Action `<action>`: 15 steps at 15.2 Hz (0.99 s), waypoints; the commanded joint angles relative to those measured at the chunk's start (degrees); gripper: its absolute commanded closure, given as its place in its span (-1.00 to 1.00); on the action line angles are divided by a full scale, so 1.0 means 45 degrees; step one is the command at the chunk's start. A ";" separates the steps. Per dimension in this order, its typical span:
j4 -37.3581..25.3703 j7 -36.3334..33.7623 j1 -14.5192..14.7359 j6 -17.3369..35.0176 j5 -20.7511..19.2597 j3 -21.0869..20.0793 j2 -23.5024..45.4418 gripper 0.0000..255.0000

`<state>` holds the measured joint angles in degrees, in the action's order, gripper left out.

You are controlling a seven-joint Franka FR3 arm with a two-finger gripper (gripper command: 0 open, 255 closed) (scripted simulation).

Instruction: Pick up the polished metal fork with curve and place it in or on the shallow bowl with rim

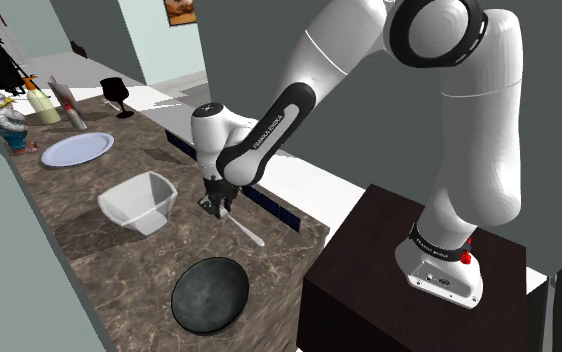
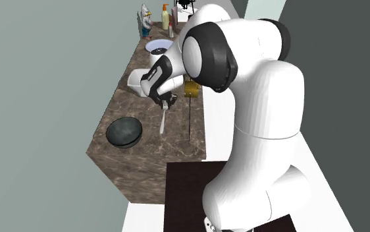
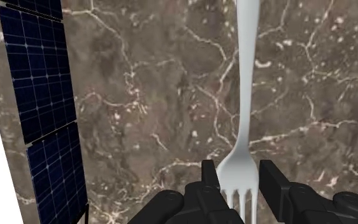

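One fork (image 3: 244,95) is lying flat on the brown marbled tabletop (image 1: 89,228); the tool (image 3: 235,172) is gripping it, with one black finger (image 3: 209,177) pressing on each side of the fork's head just above the prongs; the handle is stretching straight away from the tool. In the shoulder view the tool (image 1: 215,205) is pointing down at the tabletop's middle, with the fork (image 1: 244,232) running out from under it.

Three dishes are sitting on the tabletop, all apart from the fork. One white square bowl (image 1: 139,203) is standing just beside the tool, on the shoulder view's left; one dark round bowl (image 1: 210,293) is resting nearer the camera; one pale shallow bowl (image 1: 76,149) with a wide rim is lying beyond the square bowl, well apart from the fork.

One dark blue gridded panel (image 3: 41,95) is lying alongside the fork, near it but not touching. At the far end, one black goblet (image 1: 117,95), one pale bottle (image 1: 41,105) and one small figure (image 1: 9,122) are standing.
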<state>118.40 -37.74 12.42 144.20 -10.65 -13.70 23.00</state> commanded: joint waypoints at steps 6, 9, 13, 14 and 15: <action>-0.0090 0.0318 -0.0185 -0.0964 0.0413 -0.0224 -0.0898 1.00; -0.0180 0.0433 -0.0239 -0.1387 0.0574 -0.0299 -0.1244 1.00; -0.0341 0.0578 -0.0299 -0.1963 0.0778 -0.0382 -0.1679 1.00; -0.0388 0.0612 -0.0313 -0.2109 0.0827 -0.0400 -0.1782 1.00; -0.0438 0.0646 -0.0325 -0.2256 0.0874 -0.0418 -0.1884 1.00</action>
<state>116.55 -35.04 11.06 134.72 -6.96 -15.50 15.07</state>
